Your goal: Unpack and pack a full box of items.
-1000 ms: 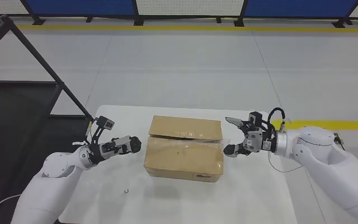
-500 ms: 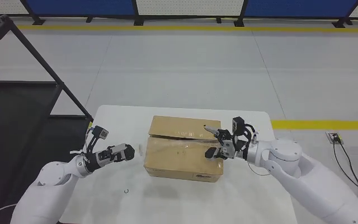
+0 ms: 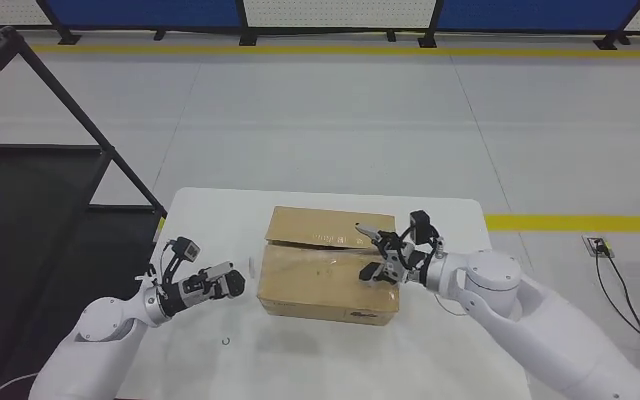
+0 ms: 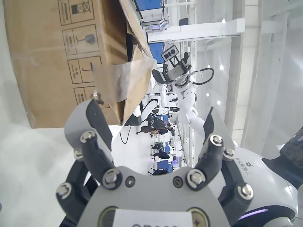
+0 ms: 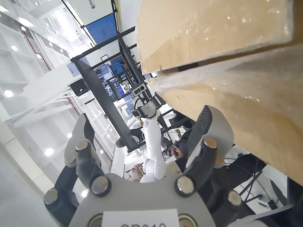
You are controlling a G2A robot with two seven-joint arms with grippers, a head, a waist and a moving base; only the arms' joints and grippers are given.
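Surface: a white table (image 3: 215, 225), smooth and matt, with rounded far corners. A small dark curl (image 3: 227, 343) lies near its front edge, too small to tell what it is.
Room: a pale grey floor (image 3: 330, 120) with faint seams. A yellow line (image 3: 330, 48) runs across the far side, with blue panels (image 3: 140, 12) behind it. A black frame (image 3: 62, 98) slants at the left.
Task's thing: a brown cardboard box (image 3: 330, 275) sits in the middle of the table. It is rectangular, with both top flaps folded down.
Box surface: plain corrugated board, with glossy clear tape catching the light along the top. The right wrist view shows a narrow dark gap between the two flaps. In the left wrist view the end face carries black handling symbols in printed squares. A loose strip of tape (image 4: 111, 83) hangs off a lifted flap corner.
Left gripper (image 3: 232, 283): low over the table, just beside the box's left end and apart from the cardboard. Its fingers are spread wide with nothing between them, and they are grey metal with dark pads.
Right gripper (image 3: 373, 254): over the right end of the box top, at the seam between the flaps, with one finger on each side and the fingers apart. A ribbed dark pad (image 5: 200, 128) is close to the flap's edge, but I cannot tell whether it touches.
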